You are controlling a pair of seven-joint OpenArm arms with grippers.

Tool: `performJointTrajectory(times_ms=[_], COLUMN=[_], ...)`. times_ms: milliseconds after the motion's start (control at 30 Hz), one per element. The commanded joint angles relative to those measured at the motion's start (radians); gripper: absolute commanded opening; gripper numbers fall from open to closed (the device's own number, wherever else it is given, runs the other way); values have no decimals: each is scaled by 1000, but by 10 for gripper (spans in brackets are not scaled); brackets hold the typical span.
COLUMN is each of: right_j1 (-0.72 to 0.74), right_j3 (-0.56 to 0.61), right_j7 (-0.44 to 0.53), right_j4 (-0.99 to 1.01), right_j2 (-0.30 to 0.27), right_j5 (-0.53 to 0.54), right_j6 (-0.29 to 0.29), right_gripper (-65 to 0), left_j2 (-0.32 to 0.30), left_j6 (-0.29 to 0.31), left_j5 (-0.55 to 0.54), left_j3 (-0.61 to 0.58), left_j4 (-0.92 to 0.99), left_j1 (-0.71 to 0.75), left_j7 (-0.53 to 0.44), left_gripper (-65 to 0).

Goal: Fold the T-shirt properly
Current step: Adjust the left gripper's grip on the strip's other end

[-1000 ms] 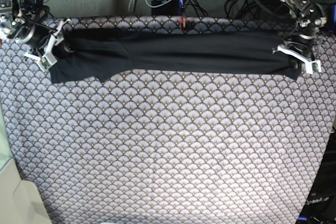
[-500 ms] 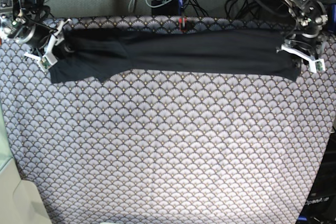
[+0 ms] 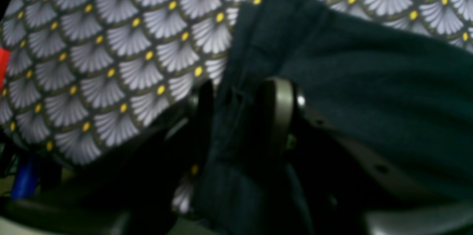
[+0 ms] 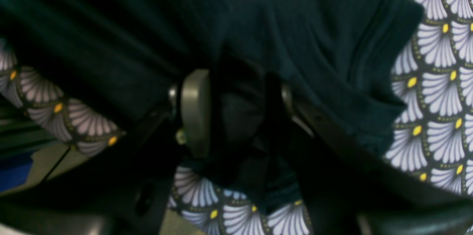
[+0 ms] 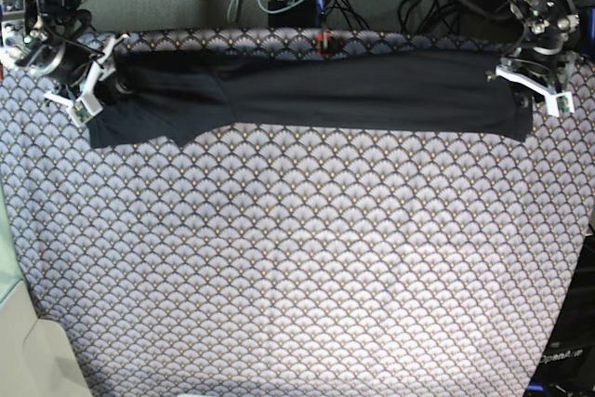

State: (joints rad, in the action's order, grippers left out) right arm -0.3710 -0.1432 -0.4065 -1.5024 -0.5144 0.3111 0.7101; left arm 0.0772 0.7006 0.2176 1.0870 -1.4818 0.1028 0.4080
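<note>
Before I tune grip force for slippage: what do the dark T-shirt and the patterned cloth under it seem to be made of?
The plain charcoal-black short-sleeved T-shirt looks like soft matte knit, probably cotton jersey: no sheen, limp folds, and a stitched sleeve hem in the right wrist view. The scallop-patterned white-and-brown cloth looks like thin printed woven fabric lying flat and smooth; its fibre cannot be told.

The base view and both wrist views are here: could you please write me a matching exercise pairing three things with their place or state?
Things:
1. T-shirt
2. left gripper
3. right gripper

Places or states:
a. part open, with fabric between the fingers, beside the sleeve hem
b. part open at the shirt's end at the base view's right
c. stretched in a long band across the patterned cloth's far edge

Pairs: 1-c, 2-b, 3-a
</note>
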Motion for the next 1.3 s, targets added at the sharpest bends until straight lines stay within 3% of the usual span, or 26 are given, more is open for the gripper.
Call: performJointTrajectory(times_ms=[0,200,367,467,733,1267], right_j1=[-3,-3,-3,-3,-4,-4], right_j3=[1,1,1,1,1,1], right_j7=[-36,-36,-36,-36,-36,-36], right_j4=[-2,-2,-4,-4,-2,-4], right_j2=[-8,-8,-8,-8,-8,-6], right_j5=[-34,-34,-34,-34,-34,-34], right_j6=[-12,-12,-12,-12,-12,-12], right_gripper=[-395,-395,-395,-395,-395,-395], left_j2=[-12,28,68,68,63,57], left_j6=[-2,-2,-2,-2,-2,-2], left_j5=[-10,-11,-2,-2,-2,1], left_j3=[5,81,104,104,104,98], left_j4=[-26,-115,-173,-170,-122,3], left_j1=[-7,-7,-8,-7,-15,-39], left_j7=[-19,-17,-17,-17,-17,-19], left_gripper=[-426,-400,-162,-89,-121,-123])
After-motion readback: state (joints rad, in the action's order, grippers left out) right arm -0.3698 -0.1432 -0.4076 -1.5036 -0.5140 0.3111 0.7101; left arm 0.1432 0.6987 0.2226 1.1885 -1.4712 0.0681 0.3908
